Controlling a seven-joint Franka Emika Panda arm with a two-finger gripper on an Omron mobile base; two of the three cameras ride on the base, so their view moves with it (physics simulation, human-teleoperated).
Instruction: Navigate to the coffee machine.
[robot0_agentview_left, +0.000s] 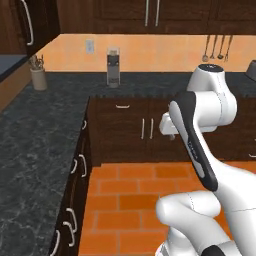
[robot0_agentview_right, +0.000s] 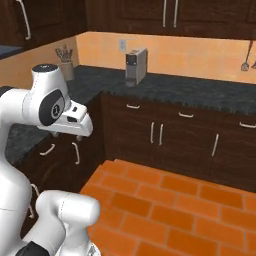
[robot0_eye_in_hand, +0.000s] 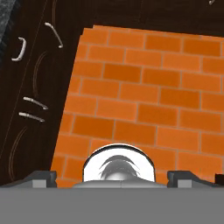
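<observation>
The coffee machine (robot0_agentview_left: 113, 67) (robot0_agentview_right: 135, 66) stands upright on the dark speckled counter (robot0_agentview_left: 150, 82) (robot0_agentview_right: 200, 92) along the far wall, against the orange backsplash, just below and right of a wall outlet (robot0_agentview_left: 89, 46) (robot0_agentview_right: 122, 45). It is a narrow grey-beige box with a dark front panel and dark base. Well to its left, near the corner of the counter, sits a pale utensil holder (robot0_agentview_left: 38, 76) (robot0_agentview_right: 66, 67) with dark handles sticking out. Dark wood cabinets (robot0_agentview_left: 140, 127) (robot0_agentview_right: 165, 135) with pale handles run under the counter, and an orange brick floor (robot0_agentview_left: 125, 200) (robot0_agentview_right: 175, 210) (robot0_eye_in_hand: 144, 96) spreads between them and the robot. Hanging utensils (robot0_agentview_left: 216, 48) show on the wall to the far right. The white arm is folded up well short of the machine, its hand pointing down at the floor. In the hand view the gripper (robot0_eye_in_hand: 113, 178) shows its two dark finger tips (robot0_eye_in_hand: 40, 178) set far apart at the bottom corners, holding nothing.
</observation>
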